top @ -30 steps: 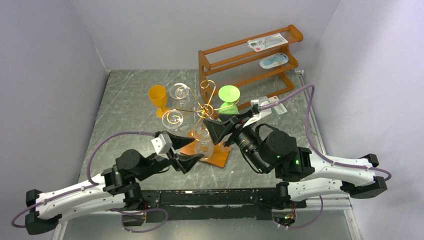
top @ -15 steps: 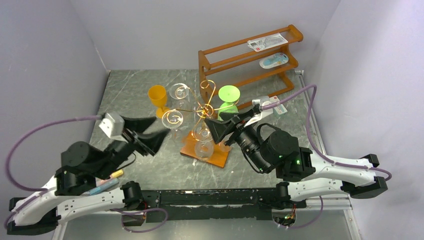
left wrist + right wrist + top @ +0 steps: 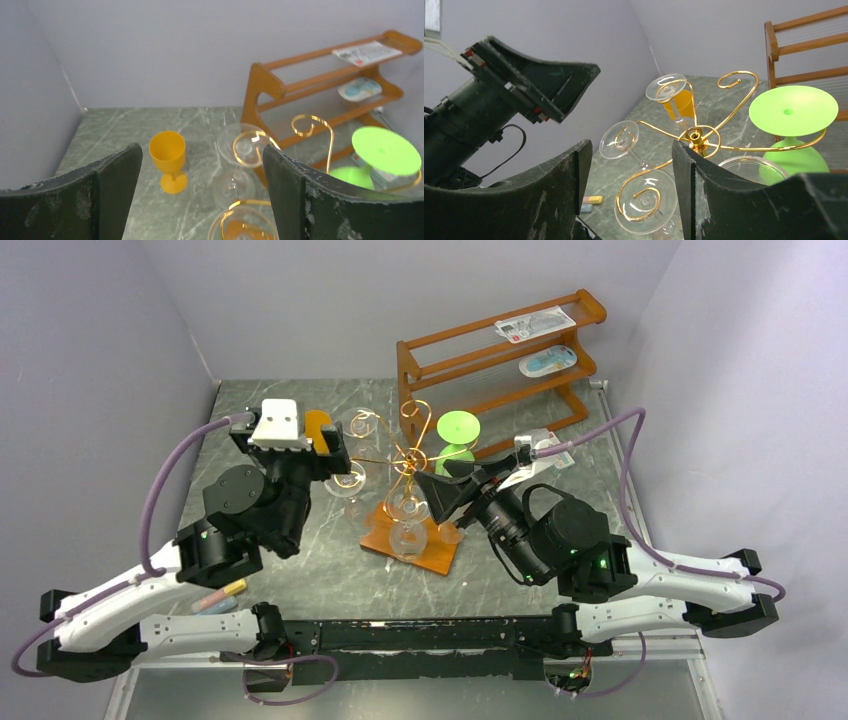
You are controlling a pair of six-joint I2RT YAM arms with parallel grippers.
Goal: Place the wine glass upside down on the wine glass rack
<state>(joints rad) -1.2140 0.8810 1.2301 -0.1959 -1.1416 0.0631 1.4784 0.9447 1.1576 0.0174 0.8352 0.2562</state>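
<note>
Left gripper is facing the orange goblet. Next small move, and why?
Probably ease the left gripper forward, centring it on the orange goblet. Its jaws are open and empty, and the goblet stands upright on the table ahead, off-centre between them, not yet on the wine glass rack.

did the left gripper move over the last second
Yes. The left gripper pulled away from the wooden base of the wine glass rack and swung up and left in the top view, ending beside the orange goblet.
</note>
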